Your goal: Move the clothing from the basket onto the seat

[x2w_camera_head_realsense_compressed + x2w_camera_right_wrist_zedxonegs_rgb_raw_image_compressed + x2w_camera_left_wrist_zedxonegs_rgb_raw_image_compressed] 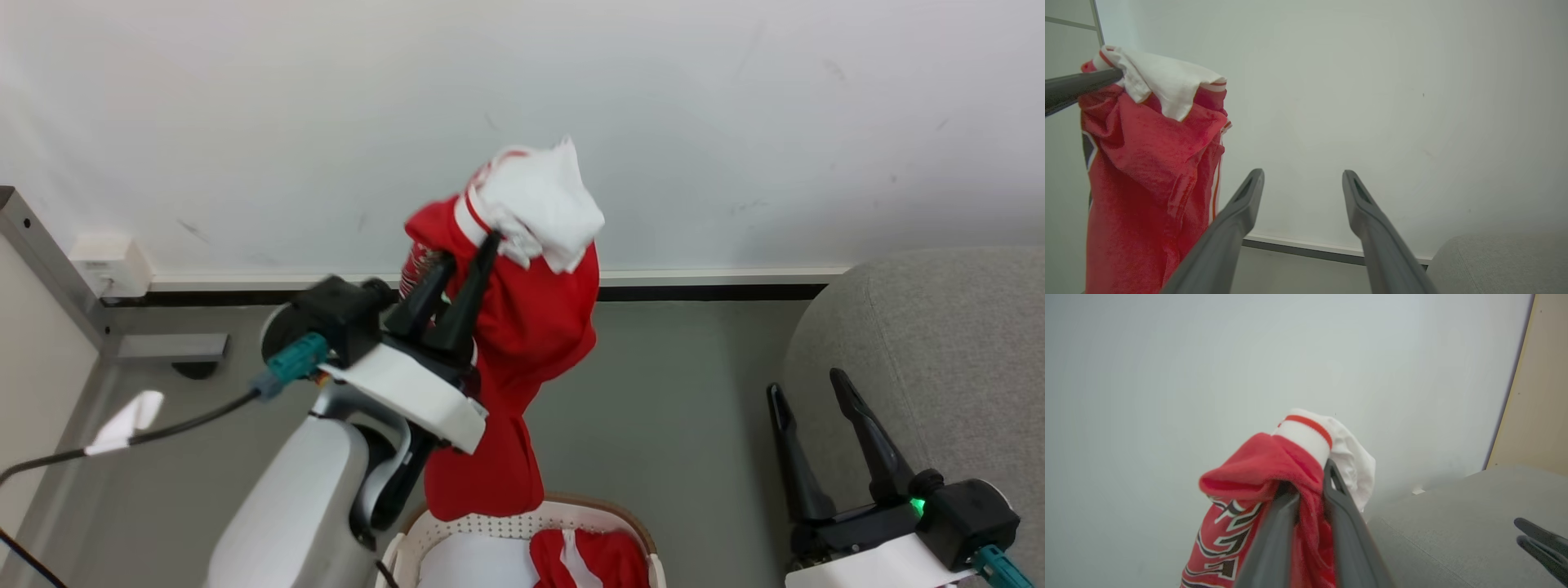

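**Jersey** point(531, 318), red, black white-edged lettering. It is hanging at 12 o'clock in the head view, against the wall point(735, 122). The left gripper point(471, 249) is pinching a bunched fold near the white-banded top, fingers pressed close on the cloth. It is probably being held this high so the long tail is clearing the basket point(620, 514) at 6 o'clock. The hem is dangling at the rim, and whether it is touching cannot be told.

**Right gripper** point(806, 384), at 4 o'clock. Its fingers are spread wide and gripping nothing, and it is hovering by the seat's near edge, likely keeping out of the way.

**Seat** point(939, 343), grey, at 3 to 4 o'clock, well apart from the jersey. Nothing is lying on the part in view.

**Red piece** point(596, 559), white-banded, is lying inside the basket, apparently awaiting its turn.

**Obscured:** The bottom edge is cutting off the basket. A white patch point(473, 563) beside the red piece cannot be identified. The lettering is folding on itself and is unreadable. The seat is running off frame. The left forearm is covering the jersey's lower left side.
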{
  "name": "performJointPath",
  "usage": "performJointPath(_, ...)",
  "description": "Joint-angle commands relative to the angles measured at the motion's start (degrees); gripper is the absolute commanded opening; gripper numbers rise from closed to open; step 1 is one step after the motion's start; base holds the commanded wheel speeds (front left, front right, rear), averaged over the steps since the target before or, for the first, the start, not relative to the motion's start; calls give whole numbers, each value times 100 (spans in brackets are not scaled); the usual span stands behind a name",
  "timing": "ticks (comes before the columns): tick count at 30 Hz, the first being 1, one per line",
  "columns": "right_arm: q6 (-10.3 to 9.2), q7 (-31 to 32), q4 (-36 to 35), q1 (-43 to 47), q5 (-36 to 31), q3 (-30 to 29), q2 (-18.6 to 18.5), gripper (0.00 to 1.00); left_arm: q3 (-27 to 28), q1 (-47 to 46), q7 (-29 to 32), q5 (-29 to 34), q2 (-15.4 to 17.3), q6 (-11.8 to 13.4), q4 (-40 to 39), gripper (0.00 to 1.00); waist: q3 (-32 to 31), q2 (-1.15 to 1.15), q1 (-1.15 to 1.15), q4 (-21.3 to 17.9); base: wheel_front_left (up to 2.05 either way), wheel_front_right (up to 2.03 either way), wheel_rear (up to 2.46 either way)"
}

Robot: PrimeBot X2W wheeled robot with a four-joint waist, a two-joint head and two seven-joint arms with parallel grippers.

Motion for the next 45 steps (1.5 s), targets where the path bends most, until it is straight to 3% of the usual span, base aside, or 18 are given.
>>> performJointPath(1,-12,2,-24,45,25,27,0,100,41,-39,50,-104,27,34,-145,0,3,0,1,-21,0,0,0)
performJointPath(12,-12,2,-160,-137,274,640,-215,100,187,137,387,-232,154,279,-1054,0,165,0,1,-142,0,0,0)
performJointPath(19,-12,2,135,-427,502,1488,-468,100,32,245,402,-276,76,248,-1127,0,211,0,1,-114,0,0,0)
performJointPath(25,-12,2,748,-863,820,2336,-667,100,-396,289,441,-335,-110,109,-1055,0,167,0,1,156,0,0,0)
performJointPath(31,-12,2,1361,-1132,1099,2640,-648,100,-868,368,434,-465,-298,23,-978,0,36,0,1,575,0,0,0)
performJointPath(41,-12,2,1368,-1230,1186,2734,-583,100,-1487,553,563,-726,-421,-10,-1024,0,-160,0,1,1067,0,0,0)
performJointPath(42,-12,2,1356,-1237,1200,2749,-577,41,-1510,573,576,-750,-424,1,-1034,0,-169,0,1,1087,0,0,0)
performJointPath(43,-12,2,1320,-1253,1205,2763,-578,0,-1530,580,586,-769,-424,7,-1047,0,-172,0,1,1103,0,0,0)
performJointPath(45,-12,2,1270,-1256,1233,2752,-581,0,-1548,577,588,-787,-424,26,-1060,0,-179,0,1,1122,0,0,0)
